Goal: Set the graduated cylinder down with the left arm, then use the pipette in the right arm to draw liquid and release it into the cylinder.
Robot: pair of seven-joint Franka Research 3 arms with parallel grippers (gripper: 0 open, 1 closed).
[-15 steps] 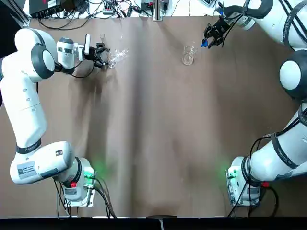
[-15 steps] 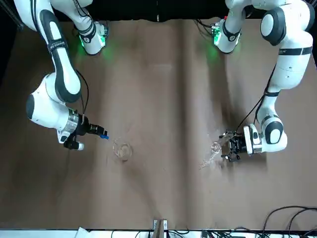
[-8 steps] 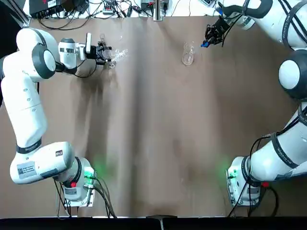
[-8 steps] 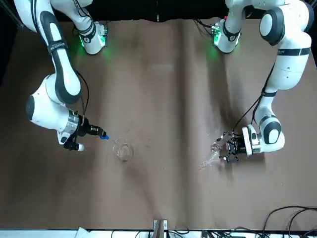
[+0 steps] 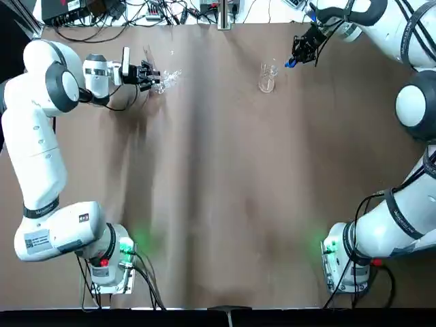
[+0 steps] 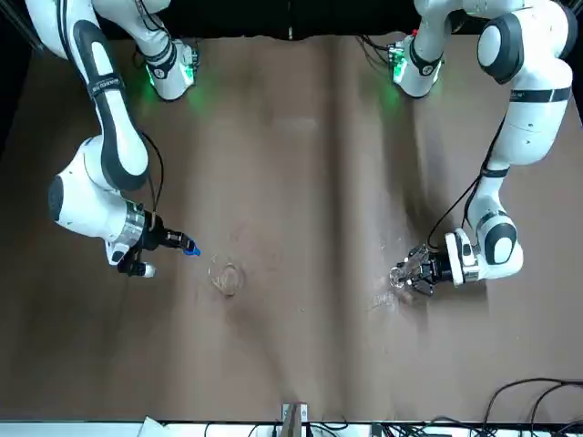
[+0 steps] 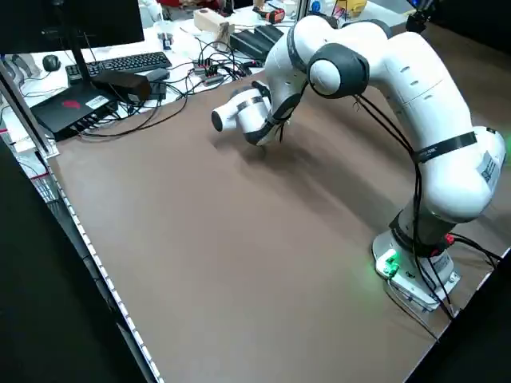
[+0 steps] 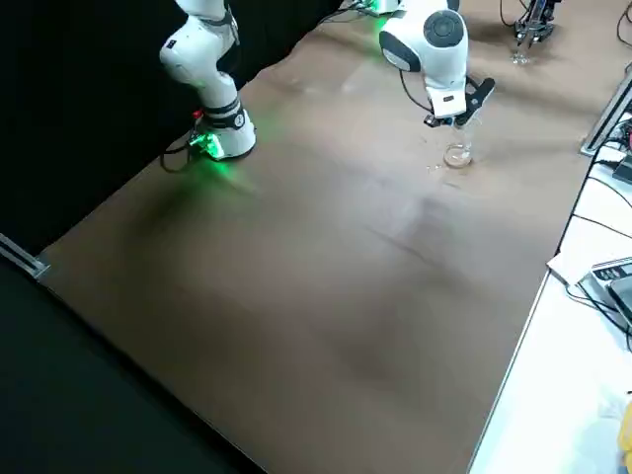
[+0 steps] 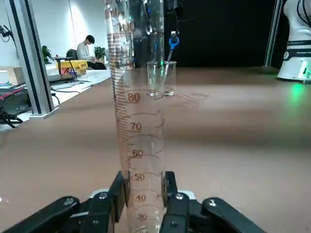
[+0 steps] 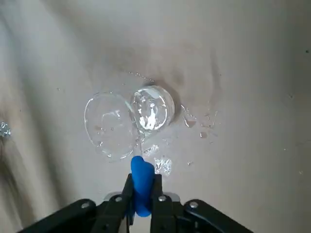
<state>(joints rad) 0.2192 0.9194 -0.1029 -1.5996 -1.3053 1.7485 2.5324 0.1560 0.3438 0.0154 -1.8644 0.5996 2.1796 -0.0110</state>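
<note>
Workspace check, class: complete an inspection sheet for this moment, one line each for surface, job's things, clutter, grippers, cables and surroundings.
Surface: brown table, droplets near the beaker.
Job's things: graduated cylinder upright in the left gripper; pipette in the right gripper, beside the beaker; liquid cannot be made out.
Clutter: nothing seen on the table.
Grippers: left shut on the cylinder's lower part; right shut on the blue bulb.
Cables: bundles beyond the table's far edge; leads at both arm bases.
Surroundings: keyboard on a side desk; a seated person far off.
</note>
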